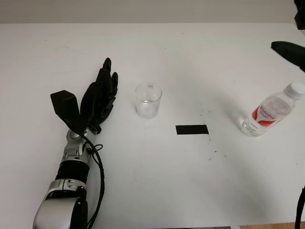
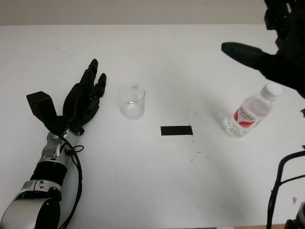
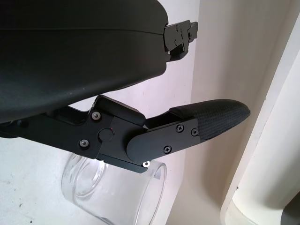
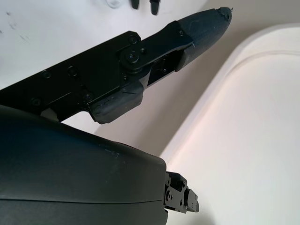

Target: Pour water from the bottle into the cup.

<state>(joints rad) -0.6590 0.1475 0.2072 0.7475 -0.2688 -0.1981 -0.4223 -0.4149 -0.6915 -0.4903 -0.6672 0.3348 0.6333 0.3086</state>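
1. While the left hand (image 1: 97, 98) is over the white bench (image 1: 157, 181), it holds nothing and is open, with its fingers pointing away from the robot.
2. Just beside this hand, on the side toward the middle of the bench, stands the cup (image 1: 148, 100). It is clear, upright, and apart from the fingers by a small gap.
3. In the left wrist view the cup (image 3: 117, 197) is seen close under one black finger (image 3: 206, 124), but the finger does not touch it.
4. The right hand (image 2: 281, 57) is raised at the far right side of the bench. It is open and holds nothing; one dark finger (image 2: 243, 52) points toward the middle of the bench.
5. Below this hand and a little nearer to the robot is the bottle (image 2: 250, 114). It is clear plastic with a white cap and a red and white label. It seems to stand on the bench, with the cap toward the right hand.
6. The hand is well above the bottle's cap and does not touch it.
7. A small black rectangle of tape (image 1: 192, 129) lies flat on the bench between the cup and the bottle, well apart from both hands.
8. The cup and the bottle are well apart from each other.
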